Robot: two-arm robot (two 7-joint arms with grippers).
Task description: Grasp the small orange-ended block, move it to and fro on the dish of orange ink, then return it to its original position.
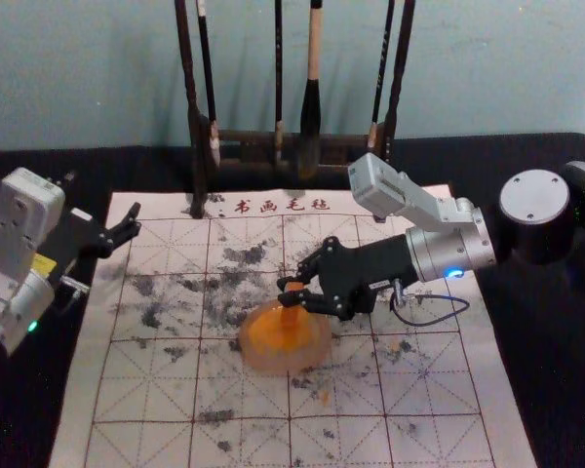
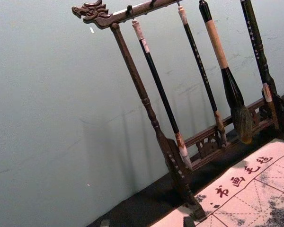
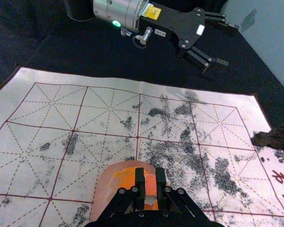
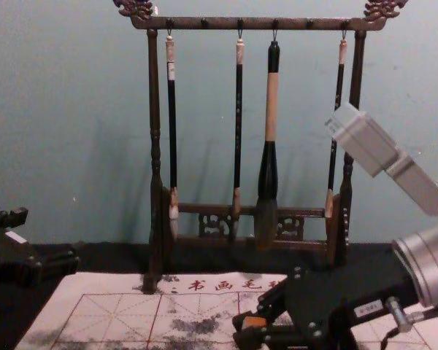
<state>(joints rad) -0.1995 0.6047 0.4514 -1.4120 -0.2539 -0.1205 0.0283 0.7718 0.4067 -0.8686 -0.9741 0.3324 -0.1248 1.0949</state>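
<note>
Centrally, the dish of orange ink (image 1: 283,362) lies on the gridded mat (image 1: 156,390); over its far part, the right gripper (image 1: 291,292) grasps the small block (image 3: 150,185) between its fingers. Inking appears under way; next, low, level to-and-fro strokes. Left gripper (image 3: 228,46): idle at the mat's left, fingers parted. Behind: brush rack (image 4: 248,23).

Right gripper (image 1: 284,292) clamped on orange-ended block (image 3: 151,185) over dish (image 3: 102,190); left gripper (image 1: 136,219) beyond mat (image 3: 119,104), fingers parted.
</note>
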